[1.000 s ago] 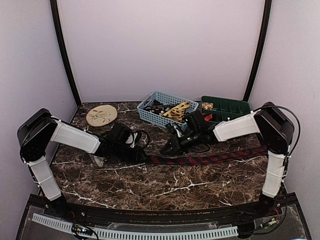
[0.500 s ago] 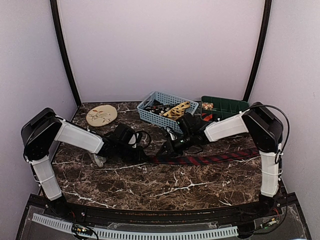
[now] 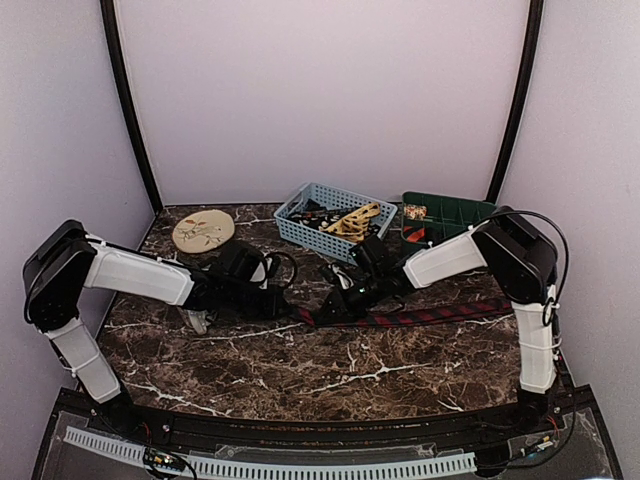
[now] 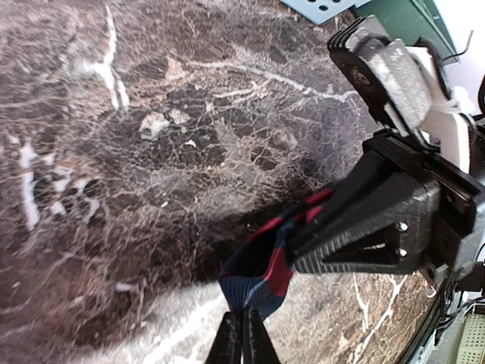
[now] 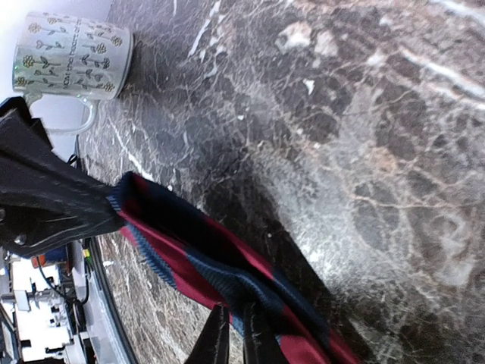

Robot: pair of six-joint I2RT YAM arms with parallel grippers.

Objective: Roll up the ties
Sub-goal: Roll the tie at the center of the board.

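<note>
right pincer, on tie, now nearer left pincer

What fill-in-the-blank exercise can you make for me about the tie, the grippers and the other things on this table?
1. The tie has dark blue and ___ stripes.
2. The left gripper and the right gripper are both ___ on the tie.
3. The basket at the back of the table is light ___.
4. The right wrist view shows a white ___ with a flower pattern.
Missing words: red; shut; blue; mug.
</note>
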